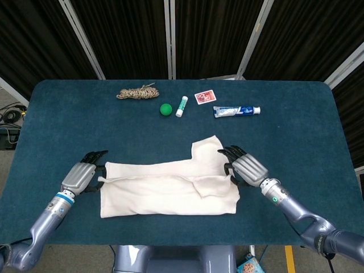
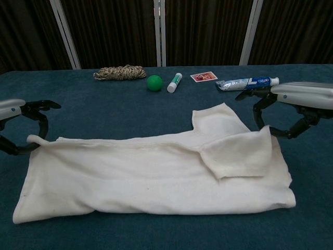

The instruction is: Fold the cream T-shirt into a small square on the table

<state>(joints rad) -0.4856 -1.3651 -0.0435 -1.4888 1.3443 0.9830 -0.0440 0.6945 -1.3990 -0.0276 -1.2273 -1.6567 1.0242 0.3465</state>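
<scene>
The cream T-shirt [image 1: 165, 190] lies on the blue table [image 1: 301, 136], folded lengthwise into a wide band with one sleeve sticking out toward the back. In the chest view the T-shirt [image 2: 151, 177] has its near half laid over the far half, and a sleeve flap lies turned over at the right. My left hand [image 1: 81, 175] pinches the folded edge at the band's left end; in the chest view the left hand [image 2: 21, 120] curls around that edge. My right hand [image 1: 244, 166] holds the right end near the collar, and the chest view has the right hand [image 2: 294, 101] just above the flap's corner.
Along the table's far side lie a coil of rope [image 1: 137, 92], a green ball [image 1: 165, 109], a white stick tube [image 1: 181, 106], a red card [image 1: 205, 98] and a toothpaste tube [image 1: 236, 111]. Dark curtains stand behind the table.
</scene>
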